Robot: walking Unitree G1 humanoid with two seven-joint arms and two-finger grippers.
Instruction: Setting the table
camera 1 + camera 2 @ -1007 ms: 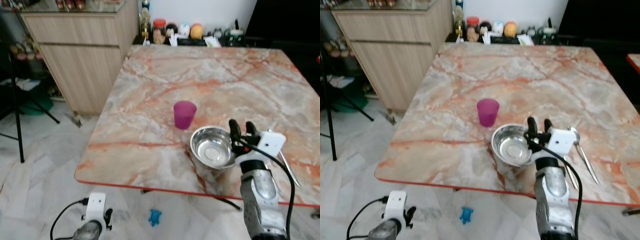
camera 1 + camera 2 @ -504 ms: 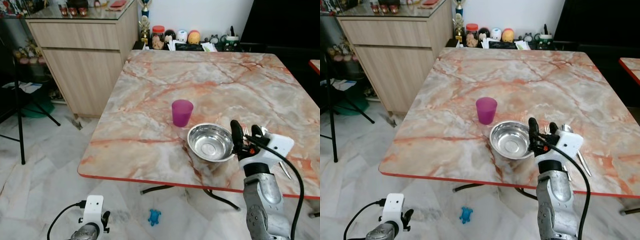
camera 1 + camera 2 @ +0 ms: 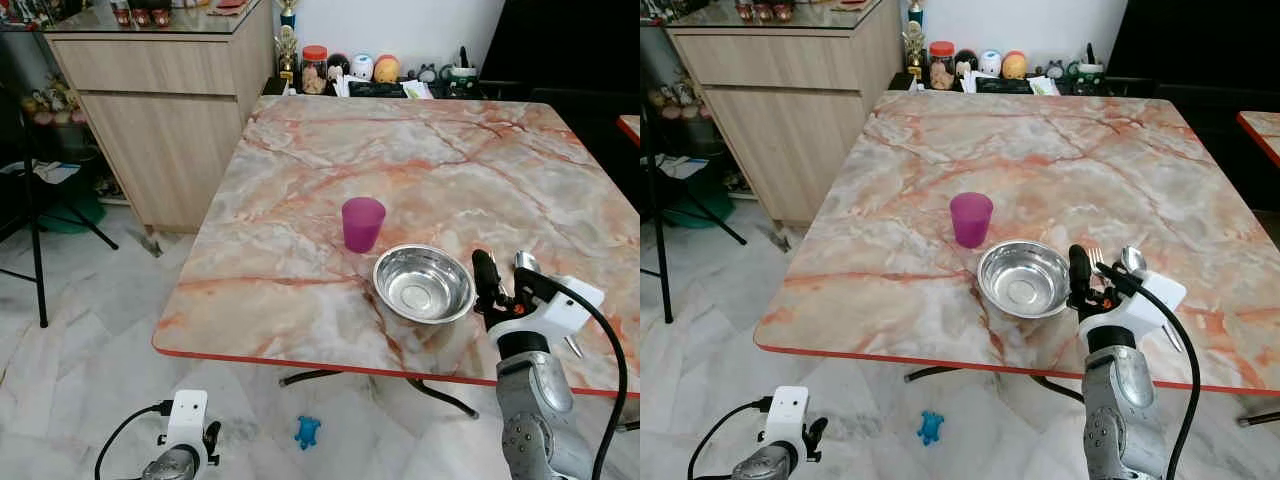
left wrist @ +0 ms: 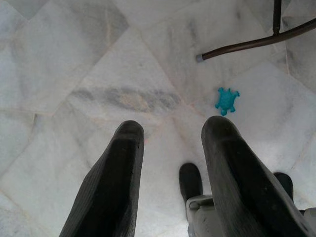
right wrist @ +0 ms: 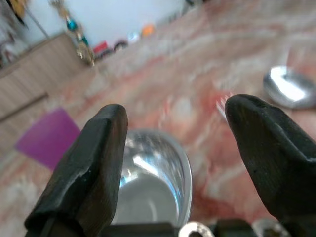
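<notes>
A purple cup (image 3: 362,223) stands upright on the marble table (image 3: 400,140). Just in front and to its right sits an empty steel bowl (image 3: 423,284). My right gripper (image 3: 500,272) is open, raised at the table's front edge just right of the bowl, holding nothing. A spoon (image 3: 1132,260) and a fork (image 3: 1095,260) lie on the table right behind its fingers. In the right wrist view the bowl (image 5: 153,173) lies low between the spread fingers (image 5: 94,158). My left gripper (image 4: 173,129) hangs open high over the floor.
A wooden cabinet (image 3: 170,110) stands left of the table. Jars and small items (image 3: 350,70) line the wall beyond the far edge. A tripod leg (image 3: 35,250) is at the far left. A turquoise toy (image 3: 308,432) lies on the tiled floor under the table's front edge.
The camera has shifted a little. My right gripper has moved right, off the bowl's right rim. The bowl and the cup stay put.
</notes>
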